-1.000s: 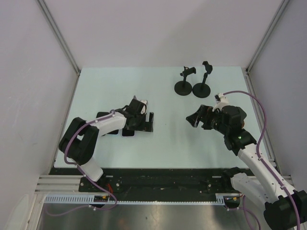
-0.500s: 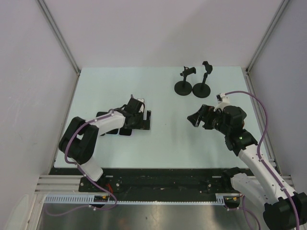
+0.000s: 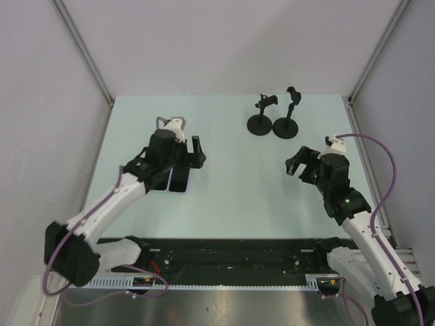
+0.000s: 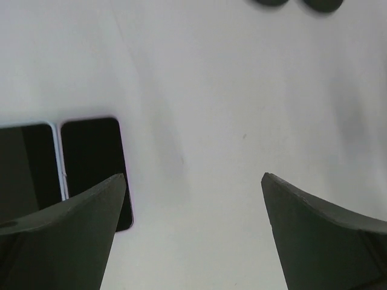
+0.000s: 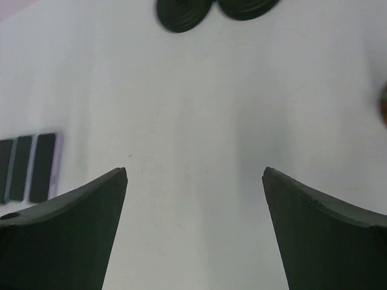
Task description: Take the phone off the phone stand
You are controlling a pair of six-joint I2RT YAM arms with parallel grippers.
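Top view: two stands (image 3: pixel 260 123) at the back hold nothing. The phones (image 3: pixel 179 183) lie flat just beside the left claw (image 3: pixel 194 155), which is spread wide and empty. The right claw (image 3: pixel 297 163), also wide and empty, hangs near the stands. Best move, likely: lift clear without brushing the phones.

Left wrist: two phones (image 4: pixel 91 163) lie left of the claw (image 4: pixel 193 178).

Right wrist: phones (image 5: pixel 30 166) far left, stands (image 5: pixel 181 12) at top.

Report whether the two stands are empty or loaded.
Empty: both stands show bare cradles; the phones lie flat on the table.
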